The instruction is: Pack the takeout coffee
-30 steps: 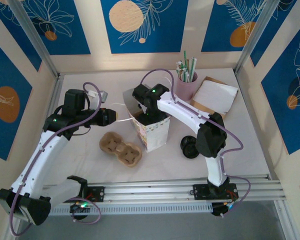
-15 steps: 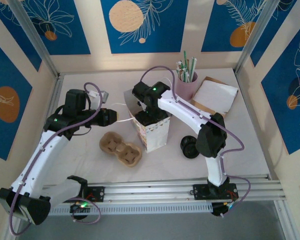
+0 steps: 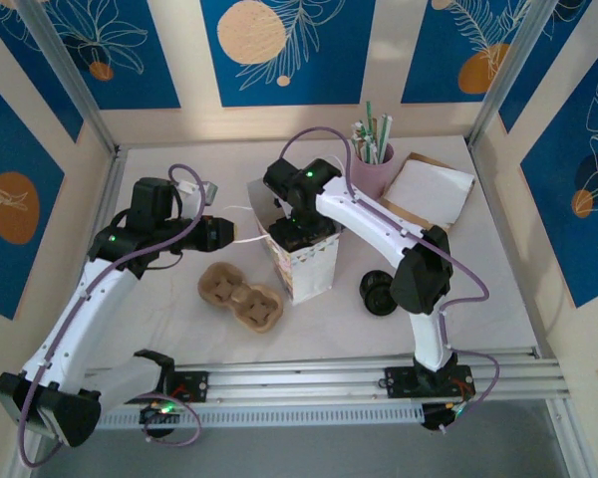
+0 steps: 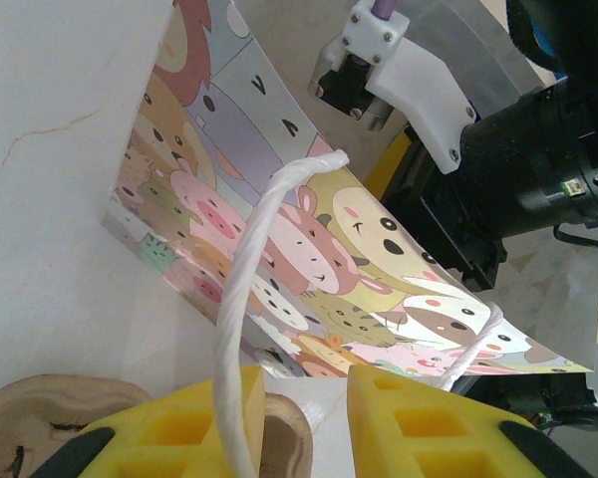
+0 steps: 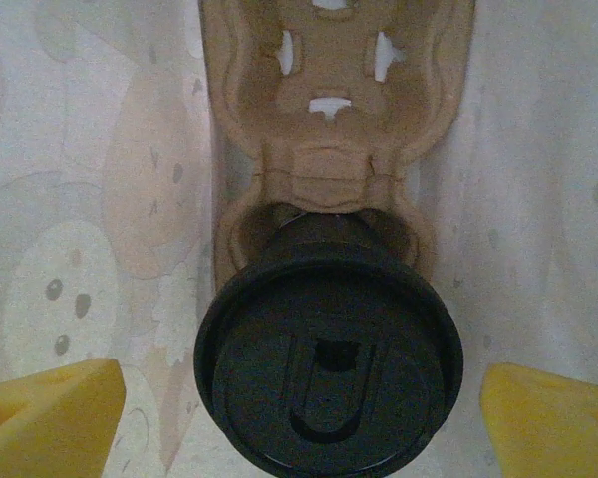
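Coffee (image 5: 329, 373) in the bag (image 3: 311, 267), my right end effector (image 5: 329, 423) spread wide over it.
Lidded cup sits low centre of the right wrist frame, seated in a cardboard carrier (image 5: 331, 100). My left end effector (image 4: 305, 430) is narrowly parted, bag handle (image 4: 257, 274) draped across it.

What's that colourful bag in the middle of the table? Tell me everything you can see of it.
The bag is paper printed with cartoon animals, with white twisted-cord handles. It stands upright and open-topped on the table, next to a brown cup tray. One handle lies across a finger of the left gripper. The right gripper reaches inside, open around a black-lidded cup seated in a second cardboard tray.
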{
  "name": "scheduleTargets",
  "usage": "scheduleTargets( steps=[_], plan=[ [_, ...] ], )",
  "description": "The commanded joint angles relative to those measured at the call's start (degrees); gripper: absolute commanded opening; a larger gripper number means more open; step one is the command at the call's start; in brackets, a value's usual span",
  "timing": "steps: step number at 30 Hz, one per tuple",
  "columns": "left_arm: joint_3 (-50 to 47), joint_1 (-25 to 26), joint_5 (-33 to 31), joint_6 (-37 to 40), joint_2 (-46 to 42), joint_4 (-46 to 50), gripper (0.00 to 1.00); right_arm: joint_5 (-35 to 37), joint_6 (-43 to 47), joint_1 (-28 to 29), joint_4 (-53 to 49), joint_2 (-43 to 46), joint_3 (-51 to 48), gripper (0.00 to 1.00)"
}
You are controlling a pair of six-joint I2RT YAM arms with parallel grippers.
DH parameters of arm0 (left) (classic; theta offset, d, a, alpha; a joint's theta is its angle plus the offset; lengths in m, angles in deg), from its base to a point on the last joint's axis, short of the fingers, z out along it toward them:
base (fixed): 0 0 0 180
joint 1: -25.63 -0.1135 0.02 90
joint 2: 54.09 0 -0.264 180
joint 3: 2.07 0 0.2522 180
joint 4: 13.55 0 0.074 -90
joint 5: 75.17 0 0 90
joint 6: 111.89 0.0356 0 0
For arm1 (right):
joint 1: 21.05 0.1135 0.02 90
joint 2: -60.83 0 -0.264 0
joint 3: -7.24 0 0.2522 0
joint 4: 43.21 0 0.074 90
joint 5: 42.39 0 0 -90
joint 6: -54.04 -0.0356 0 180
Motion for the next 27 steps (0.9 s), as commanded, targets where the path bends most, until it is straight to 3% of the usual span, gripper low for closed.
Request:
scheduleTargets(
  steps=[1,27],
  plan=[
    [0.93,0.73,-0.52,-0.10,0.01,0.57,0.29,0.43,-1.00,0.58,-2.30,2.26,2.43,0.92],
    [1.26,1.05,-1.02,-0.28,0.14,0.49,0.35,1.57,-1.38,1.37,-4.09,4.89,5.67,0.93]
  ],
)
